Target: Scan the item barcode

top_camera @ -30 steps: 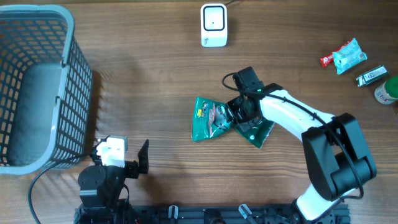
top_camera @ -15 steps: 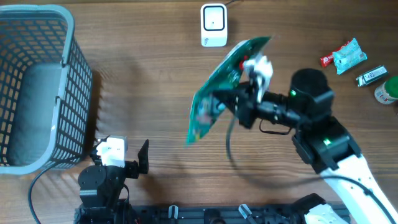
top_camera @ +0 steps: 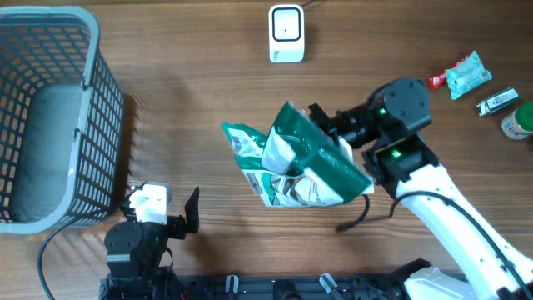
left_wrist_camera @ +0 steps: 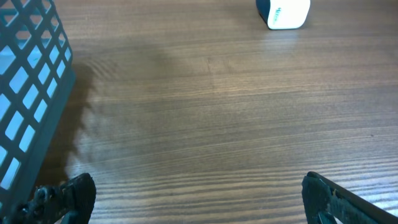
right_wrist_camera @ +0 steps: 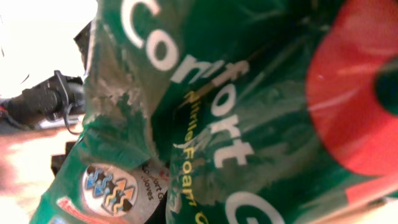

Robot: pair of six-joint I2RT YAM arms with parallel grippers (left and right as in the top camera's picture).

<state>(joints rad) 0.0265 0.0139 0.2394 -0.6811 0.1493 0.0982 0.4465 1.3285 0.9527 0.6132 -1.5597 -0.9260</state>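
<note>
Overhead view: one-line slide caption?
Right gripper holds a crumpled green plastic packet over the wooden table, apart from the small white scanner; left gripper open.

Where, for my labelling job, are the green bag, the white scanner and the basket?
green bag [top_camera: 321, 158]: overhead view, on its dark green upper panel.
white scanner [top_camera: 286, 32]: overhead view, on the middle of its face.
basket [top_camera: 104, 133]: overhead view, on its right side wall.

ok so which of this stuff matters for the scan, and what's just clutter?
In the job: green packet, gripped by the right gripper; white scanner.
Lying about: mesh basket; teal snack wrapper; black bar; green-capped container; left gripper, open and empty.
</note>
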